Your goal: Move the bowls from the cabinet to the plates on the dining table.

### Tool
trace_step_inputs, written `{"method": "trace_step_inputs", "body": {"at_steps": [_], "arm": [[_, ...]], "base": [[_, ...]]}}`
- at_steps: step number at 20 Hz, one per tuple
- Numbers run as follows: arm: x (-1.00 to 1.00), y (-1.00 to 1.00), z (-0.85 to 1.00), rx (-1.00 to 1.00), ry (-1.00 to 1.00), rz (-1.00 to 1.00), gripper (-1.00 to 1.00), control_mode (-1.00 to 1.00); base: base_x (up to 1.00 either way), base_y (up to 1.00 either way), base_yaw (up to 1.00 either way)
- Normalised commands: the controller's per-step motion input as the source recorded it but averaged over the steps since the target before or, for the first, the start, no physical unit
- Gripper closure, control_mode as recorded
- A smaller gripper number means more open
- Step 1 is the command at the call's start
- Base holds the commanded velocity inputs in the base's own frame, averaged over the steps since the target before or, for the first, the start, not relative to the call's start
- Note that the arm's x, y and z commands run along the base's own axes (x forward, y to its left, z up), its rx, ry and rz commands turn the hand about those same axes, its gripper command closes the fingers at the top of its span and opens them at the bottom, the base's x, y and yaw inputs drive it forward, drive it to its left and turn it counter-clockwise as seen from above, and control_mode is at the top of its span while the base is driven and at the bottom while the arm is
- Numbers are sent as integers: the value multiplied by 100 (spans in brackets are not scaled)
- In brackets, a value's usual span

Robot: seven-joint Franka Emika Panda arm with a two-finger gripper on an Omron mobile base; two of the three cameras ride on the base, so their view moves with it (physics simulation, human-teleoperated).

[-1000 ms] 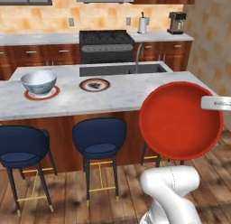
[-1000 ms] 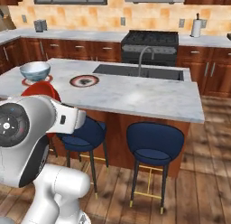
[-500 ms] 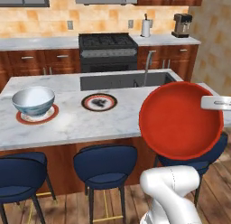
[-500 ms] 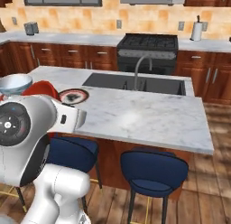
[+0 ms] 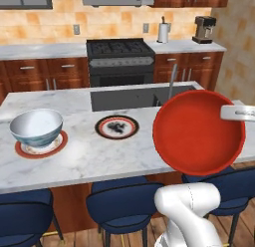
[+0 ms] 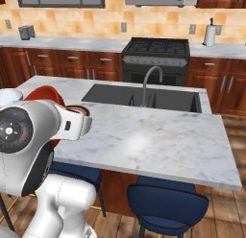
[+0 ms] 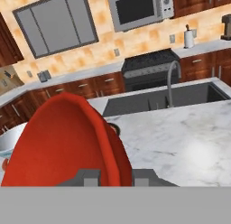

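My gripper [image 7: 116, 175] is shut on the rim of the red bowl [image 5: 199, 134], which hangs tilted on edge in the air over the near side of the dining table [image 5: 89, 159]. In the hand view the red bowl [image 7: 67, 142] stands between the fingertips. The grey-white bowl [image 5: 36, 126] sits upright on a red-rimmed plate [image 5: 41, 147] at the table's left. A second plate [image 5: 117, 127] lies bare near the middle, left of the held bowl. The cabinet is along the back wall.
A sink with a tall faucet [image 5: 172, 81] is set into the table's far side. Blue stools [image 5: 122, 206] line its near edge. Behind stand a stove [image 5: 119, 59], a coffee machine [image 5: 204, 29] and a paper towel roll [image 5: 163, 32].
The whole picture has shifted: the base has driven closer to the island and along it. The red bowl has stayed in the gripper, held the same way.
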Motion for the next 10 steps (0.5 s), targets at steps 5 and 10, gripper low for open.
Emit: {"method": "trace_step_inputs", "body": {"at_steps": [5, 10], "arm": [[0, 0, 0, 0, 0, 0, 100, 100], [0, 0, 0, 0, 0, 0, 100, 100]], "base": [[60, 36, -4], [43, 27, -4]]}}
